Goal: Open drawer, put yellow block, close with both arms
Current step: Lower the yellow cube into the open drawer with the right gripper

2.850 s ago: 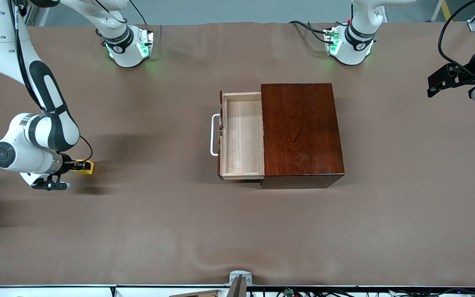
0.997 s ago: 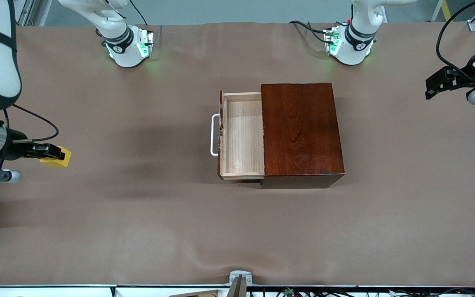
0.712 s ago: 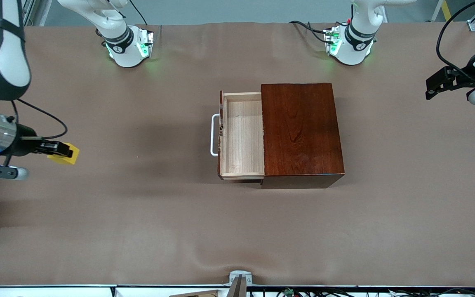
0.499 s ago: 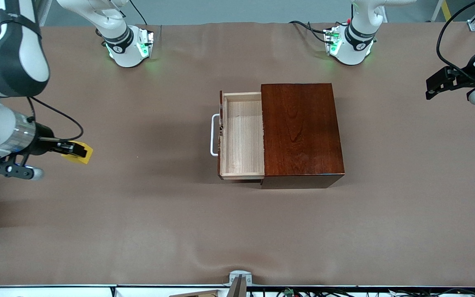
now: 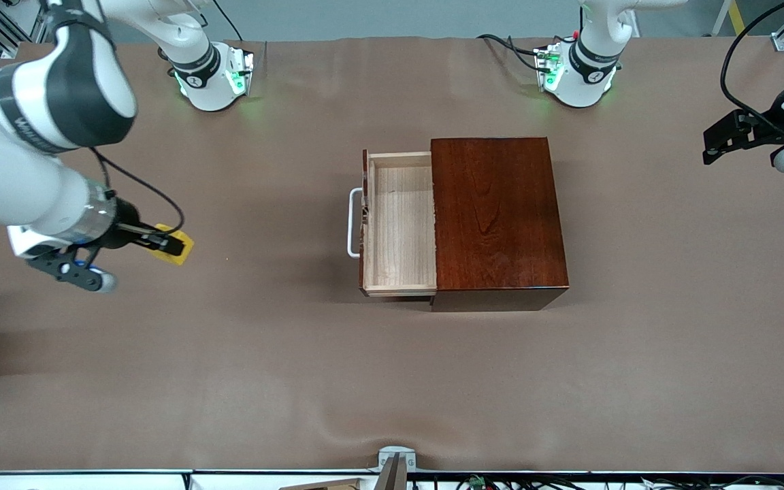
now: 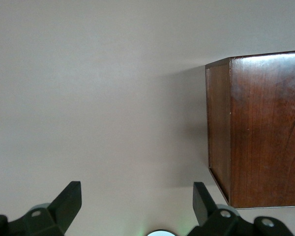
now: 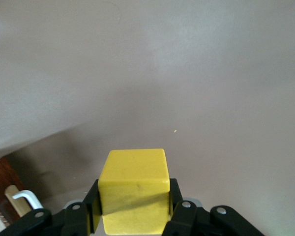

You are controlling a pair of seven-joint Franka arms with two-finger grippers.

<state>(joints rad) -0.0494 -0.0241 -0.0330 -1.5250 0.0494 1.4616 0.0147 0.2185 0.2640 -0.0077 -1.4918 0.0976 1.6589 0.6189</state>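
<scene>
surface (image 5: 392, 381): brown cloth | drawer (image 5: 399, 224): pulled out, tray bare | left gripper (image 6: 137, 206): spread wide, waiting past box | right gripper (image 5: 173, 245): clamps yellow block (image 5: 181, 246) aloft, well short of drawer | advice: carry level, release low over tray centre

Non-task items: table cover, bracket, cables.
Brown cover (image 5: 392, 381) spans the table, rippled along its edge nearest the front camera. A grey metal bracket (image 5: 395, 457) sits mid-way on that edge. Black cables (image 5: 501, 41) lie at the cover's farthest edge.

Glossy dark wooden box (image 5: 497, 218), pale matt wood drawer (image 5: 400, 224), matt brown table cover (image 5: 283, 361).
</scene>
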